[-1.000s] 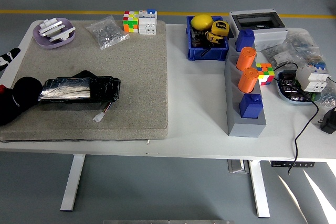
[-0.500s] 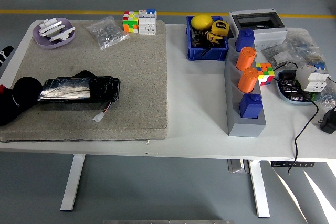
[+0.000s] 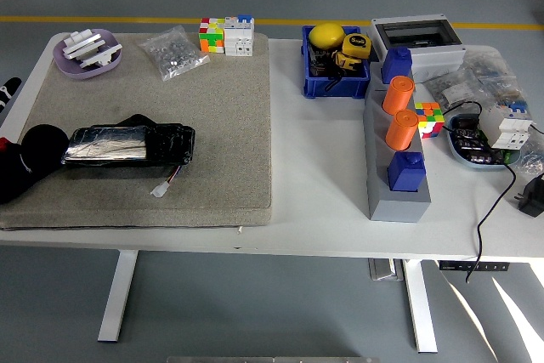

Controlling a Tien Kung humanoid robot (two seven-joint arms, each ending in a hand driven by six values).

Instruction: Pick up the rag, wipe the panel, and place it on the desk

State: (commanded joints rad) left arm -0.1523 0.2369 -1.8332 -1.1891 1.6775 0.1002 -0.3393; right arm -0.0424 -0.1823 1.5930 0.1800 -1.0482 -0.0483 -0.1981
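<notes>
Head view: scene unchanged since earlier.

Print on tape measure [image 3: 357,42] too small; illegible.

Enters from the left edge only: left arm [image 3: 8,183], held well above the left side of the worktop [image 3: 323,201]. Ends in the left hand [image 3: 25,166], a black-and-white tip too cut off by the edge to tell its pose. Shows a small red patch at the edge, just above a black object on the table.
</notes>
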